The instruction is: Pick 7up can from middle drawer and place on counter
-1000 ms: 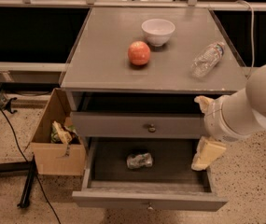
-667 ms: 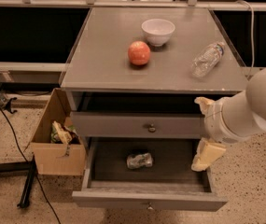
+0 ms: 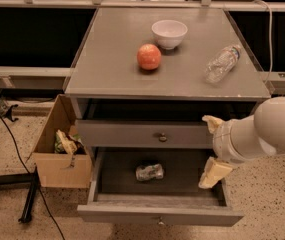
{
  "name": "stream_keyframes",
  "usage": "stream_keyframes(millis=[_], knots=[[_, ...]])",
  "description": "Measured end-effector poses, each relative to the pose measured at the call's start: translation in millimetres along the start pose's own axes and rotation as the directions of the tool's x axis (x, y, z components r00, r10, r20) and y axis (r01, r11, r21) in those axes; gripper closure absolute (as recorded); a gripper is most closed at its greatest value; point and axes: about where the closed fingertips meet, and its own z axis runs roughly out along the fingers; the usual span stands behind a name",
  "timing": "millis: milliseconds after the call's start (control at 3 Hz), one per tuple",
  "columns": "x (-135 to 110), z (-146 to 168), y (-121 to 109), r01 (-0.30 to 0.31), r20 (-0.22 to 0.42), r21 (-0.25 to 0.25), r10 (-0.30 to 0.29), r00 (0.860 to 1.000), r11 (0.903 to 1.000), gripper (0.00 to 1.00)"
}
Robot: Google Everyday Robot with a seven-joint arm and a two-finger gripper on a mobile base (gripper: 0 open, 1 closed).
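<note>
One 7up can [image 3: 149,172] lies in the open middle drawer [image 3: 132,214], left of the empty, spread hand [image 3: 211,148]; reaching low could clip the drawer wall or nudge the can away.

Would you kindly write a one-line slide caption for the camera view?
Open hand hovers at the right side of the pulled-out middle drawer, with the 7up can lying inside.

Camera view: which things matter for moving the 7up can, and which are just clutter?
Job: 7up can lying in the open middle drawer; counter; hand, open, at the drawer's right edge.
Clutter: apple, bowl, water bottle on the counter; cardboard box on the floor.
</note>
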Motion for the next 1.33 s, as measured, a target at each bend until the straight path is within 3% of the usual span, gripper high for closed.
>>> stream_keyframes(millis=[333, 667, 1000, 1333], knots=[[7, 30, 8, -0.005, 0.019, -0.017, 0.005, 1.000, 0.9998, 0.00], [6, 91, 24, 0.018, 0.074, -0.021, -0.017, 0.997, 0.9996, 0.00], [10, 97, 26, 0.011, 0.077, -0.021, -0.009, 0.997, 0.9997, 0.00], [16, 117, 32, 0.007, 0.099, -0.024, -0.004, 0.995, 0.9997, 0.16]])
